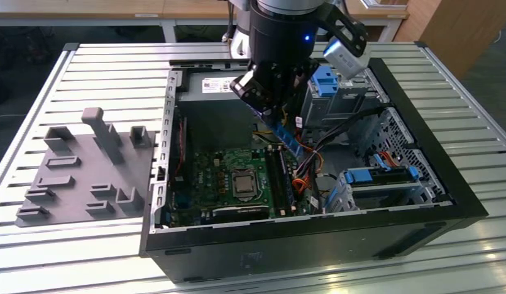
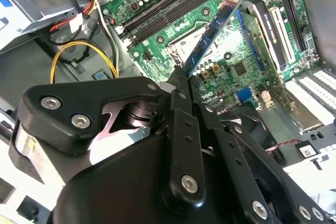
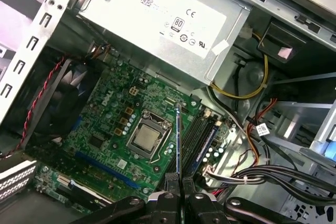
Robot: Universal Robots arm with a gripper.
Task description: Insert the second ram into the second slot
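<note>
My gripper (image 1: 271, 115) is shut on the second ram (image 1: 288, 139), a thin blue stick with dark chips. The stick hangs tilted inside the open computer case (image 1: 318, 226), above the motherboard (image 1: 212, 174). Its lower end is a little above the long black memory slots (image 1: 279, 174) beside the processor socket (image 1: 239, 184). In the second wrist view the second ram (image 2: 214, 29) juts out from the gripper (image 2: 184, 80) over the board, apart from the slots (image 2: 168, 4). In the first wrist view the second ram (image 3: 178, 140) shows edge-on, rising from the gripper (image 3: 178, 186) next to the slots (image 3: 198, 136).
A grey holder plate (image 1: 81, 171) with upright posts lies at the exterior view's left on the slatted table. Inside the case are the power supply (image 3: 157, 14), loose cables (image 1: 318, 160), a fan (image 3: 58, 98) and drive bays with blue tabs (image 1: 382, 174).
</note>
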